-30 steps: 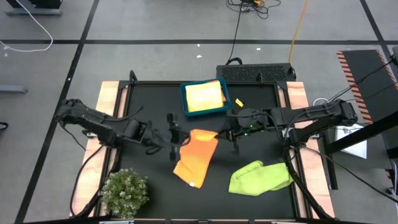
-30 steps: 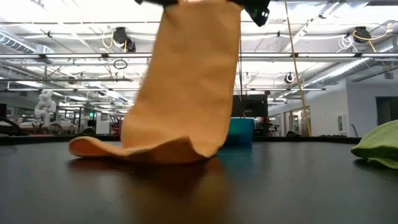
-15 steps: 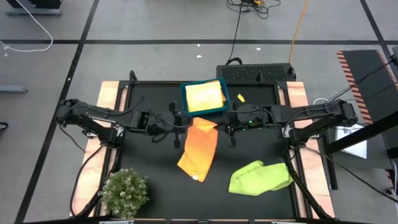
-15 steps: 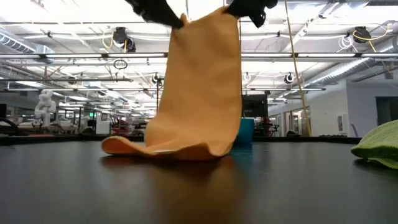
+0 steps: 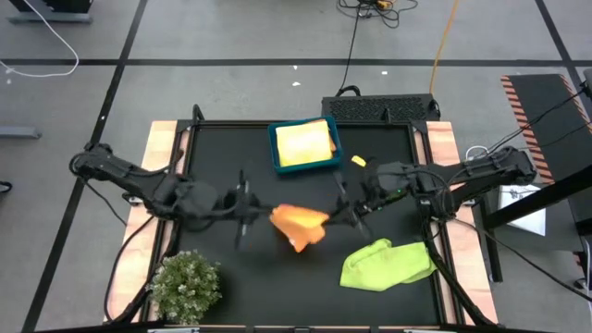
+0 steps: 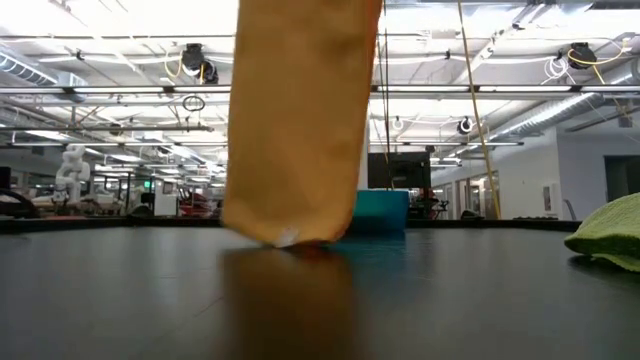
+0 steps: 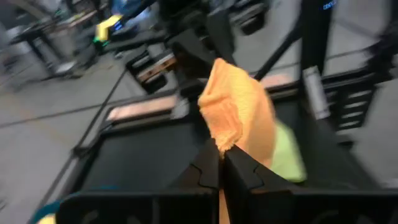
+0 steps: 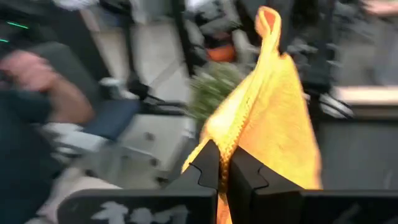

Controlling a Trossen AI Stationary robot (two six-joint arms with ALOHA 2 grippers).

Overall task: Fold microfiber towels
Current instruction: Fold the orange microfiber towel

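The black tabletop [image 5: 222, 148] carries everything. At its near left corner stands a bushy green plant [image 5: 186, 287]. At the far edge, in the middle, is a blue bin [image 5: 304, 146] with a yellow towel [image 5: 304, 142] lying flat inside it. A lime green towel [image 5: 387, 263] lies crumpled at the near right; the low view shows its edge at the right side.

The orange towel [image 5: 299, 225] is in the middle of the tabletop, lifted between the two arms. In the low view it hangs straight down as a long narrow shape, and its lowest edge is just at the surface; I cannot tell if it touches. The blue bin shows behind it there.

The left tool [image 7: 221, 165] is left of the orange towel, and its fingers are closed tight on one top corner of the cloth. The right tool [image 8: 224, 167] is right of the towel, fingers also closed, pinching the other top corner. Both tools are held above the tabletop, quite near to each other, so the cloth bunches between them.

In the right wrist view a person's arm [image 8: 46, 84] is visible, blurred, in the room beyond the tabletop.
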